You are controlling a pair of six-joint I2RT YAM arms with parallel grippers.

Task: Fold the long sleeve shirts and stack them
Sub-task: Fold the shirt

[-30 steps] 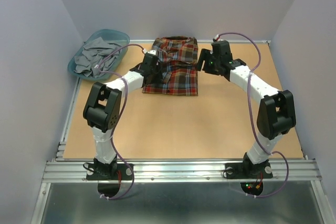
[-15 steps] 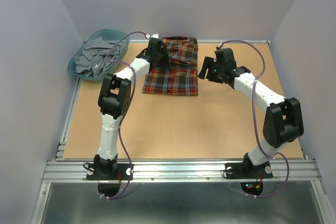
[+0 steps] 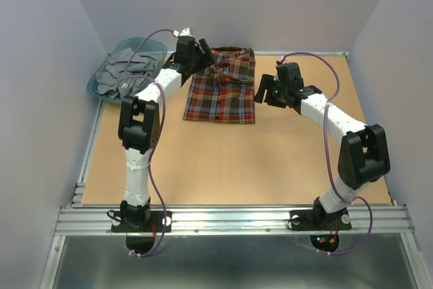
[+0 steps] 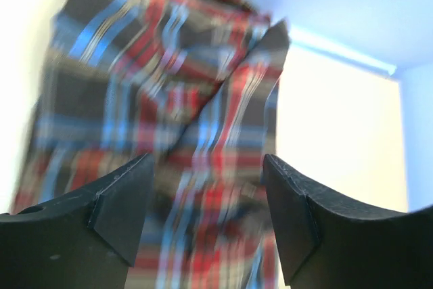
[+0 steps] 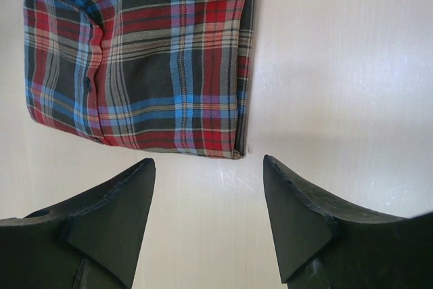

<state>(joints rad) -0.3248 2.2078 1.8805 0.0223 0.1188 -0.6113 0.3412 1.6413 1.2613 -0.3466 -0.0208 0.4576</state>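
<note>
The left arm has swung from the shirt's left edge up toward its collar corner. The left claw (image 4: 206, 167) is released and empty. The plaid shirt (image 3: 222, 94) lies folded far back on the table (image 3: 237, 167). The right claw (image 3: 265, 90), also released, hovers beside it, probably moving in for the next grasp.

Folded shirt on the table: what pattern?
Red, blue and dark plaid shirt; right wrist view best.

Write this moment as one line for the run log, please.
plaid shirt: folded, flat on table | left gripper: open, near shirt's far-left corner, empty | right gripper: open, off shirt's right edge, empty | teal basket: grey clothes inside
</note>
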